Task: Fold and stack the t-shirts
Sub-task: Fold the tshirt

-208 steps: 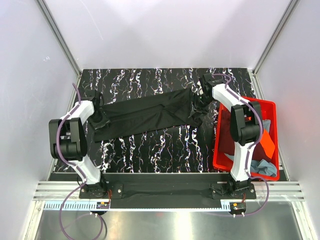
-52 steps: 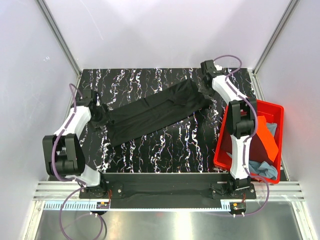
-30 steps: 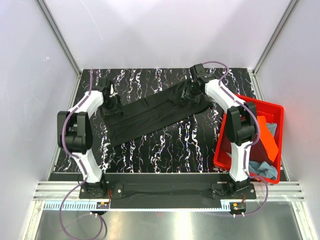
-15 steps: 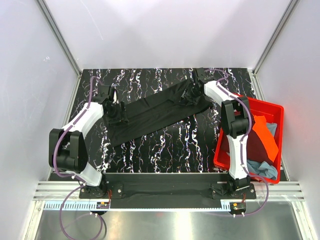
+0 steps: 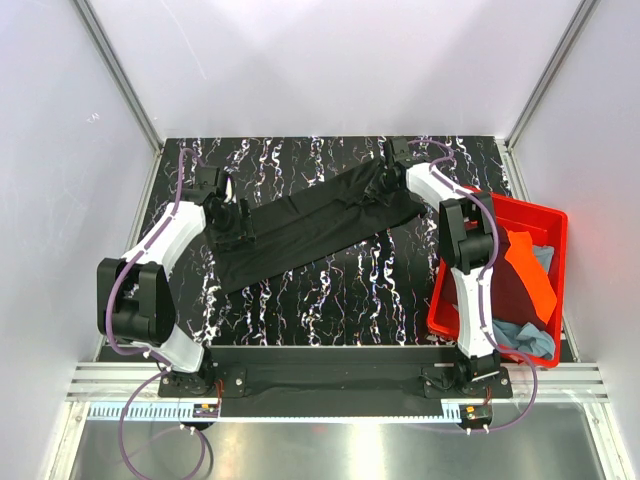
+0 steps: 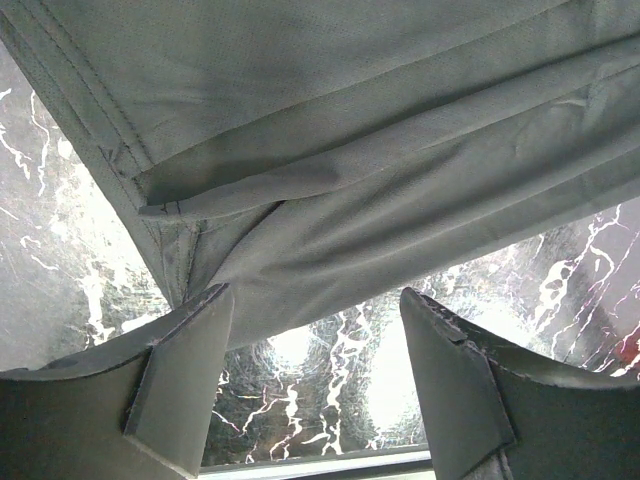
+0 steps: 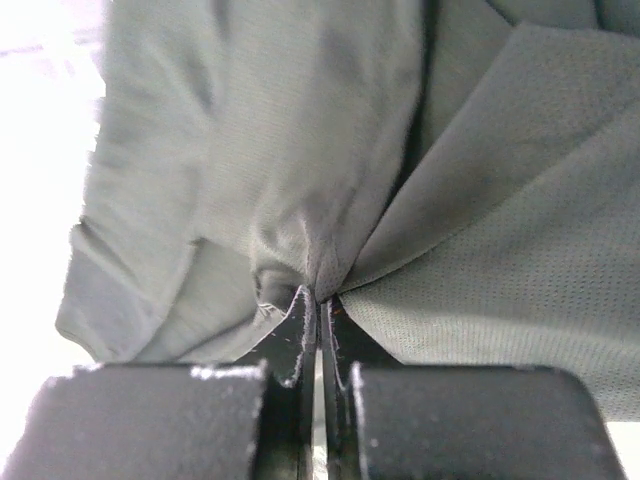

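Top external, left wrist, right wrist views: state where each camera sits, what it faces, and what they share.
Top external: above and behind the bases, facing down on the black marbled table; both arms show whole.
Left wrist: on the left arm, looking past the open left end effector at the black cloth t-shirt.
Right wrist: on the right arm, facing the right end effector shut on that t-shirt.
Shared: all three show the t-shirt.

The top view looks steeply down from above and behind the arm bases over the whole marbled surface (image 5: 330,300). Each wrist view peers past its own hand, right up against the black t-shirt (image 5: 310,225): the left hand (image 6: 312,300) toward the surface's left edge, the right hand (image 7: 320,300) toward its far right corner. All three share the shirt.
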{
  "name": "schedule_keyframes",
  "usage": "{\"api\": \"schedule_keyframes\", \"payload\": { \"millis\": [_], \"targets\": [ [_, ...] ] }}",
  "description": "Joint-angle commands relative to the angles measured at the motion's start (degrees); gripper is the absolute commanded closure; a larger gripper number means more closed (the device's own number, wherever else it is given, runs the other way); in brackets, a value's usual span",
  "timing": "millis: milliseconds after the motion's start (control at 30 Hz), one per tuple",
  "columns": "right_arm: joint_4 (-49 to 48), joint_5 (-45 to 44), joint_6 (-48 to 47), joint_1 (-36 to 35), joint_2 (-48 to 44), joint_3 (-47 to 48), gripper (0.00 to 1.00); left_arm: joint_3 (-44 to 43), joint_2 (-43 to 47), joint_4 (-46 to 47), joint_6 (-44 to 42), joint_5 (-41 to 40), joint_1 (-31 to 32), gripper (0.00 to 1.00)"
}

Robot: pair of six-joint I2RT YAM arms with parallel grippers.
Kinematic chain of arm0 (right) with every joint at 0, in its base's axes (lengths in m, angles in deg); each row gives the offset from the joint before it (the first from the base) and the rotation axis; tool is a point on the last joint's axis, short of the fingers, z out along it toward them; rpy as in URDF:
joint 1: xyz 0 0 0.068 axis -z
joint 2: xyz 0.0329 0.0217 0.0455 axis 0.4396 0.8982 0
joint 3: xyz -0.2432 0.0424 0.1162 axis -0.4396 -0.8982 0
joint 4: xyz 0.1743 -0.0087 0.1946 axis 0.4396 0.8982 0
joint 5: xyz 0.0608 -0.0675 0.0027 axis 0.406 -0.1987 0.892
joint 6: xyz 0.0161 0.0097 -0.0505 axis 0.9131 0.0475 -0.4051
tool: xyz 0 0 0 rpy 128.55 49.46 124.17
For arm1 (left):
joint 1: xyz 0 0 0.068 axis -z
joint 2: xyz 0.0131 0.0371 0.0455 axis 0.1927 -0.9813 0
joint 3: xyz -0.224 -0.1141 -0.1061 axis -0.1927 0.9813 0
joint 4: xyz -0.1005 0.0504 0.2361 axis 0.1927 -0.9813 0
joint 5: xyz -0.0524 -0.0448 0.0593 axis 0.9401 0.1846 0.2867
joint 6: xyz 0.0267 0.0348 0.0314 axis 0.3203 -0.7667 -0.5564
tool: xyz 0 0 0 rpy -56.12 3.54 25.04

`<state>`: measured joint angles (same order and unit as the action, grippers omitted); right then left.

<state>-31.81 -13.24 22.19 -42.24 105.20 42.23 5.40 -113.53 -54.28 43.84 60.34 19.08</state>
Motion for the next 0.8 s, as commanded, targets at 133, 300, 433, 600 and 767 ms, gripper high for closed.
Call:
{"api": "schedule_keyframes", "payload": {
  "millis": [133, 300, 433, 600, 767],
  "targets": [
    [-2.9, 2.9, 3.1, 0.2, 4.5, 11.5, 0.99, -1.8, -0.2, 0.3, -1.0, 0.5, -0.1, 0.27],
    [4.4, 2.0, 3.2, 0.2, 8.0, 19.7, 0.80, -1.2, -0.2, 0.4, -1.4, 0.6, -0.2, 0.27],
    [4.8, 2.3, 2.0, 0.4, 6.6, 16.7, 0.55, -0.4, -0.1, 0.8, -1.6, 0.6, -0.2, 0.27],
    [5.1, -0.9, -2.8, 0.5, 1.3, 11.0, 0.52, -0.3, -0.8, 1.4, -1.0, 0.8, -0.2, 0.26],
    [12.4, -10.9, -11.8, 1.7, -1.3, 11.6, 0.52, -1.8, -3.8, 2.0, -1.6, -2.0, 1.4, 0.27]
  ]
}}
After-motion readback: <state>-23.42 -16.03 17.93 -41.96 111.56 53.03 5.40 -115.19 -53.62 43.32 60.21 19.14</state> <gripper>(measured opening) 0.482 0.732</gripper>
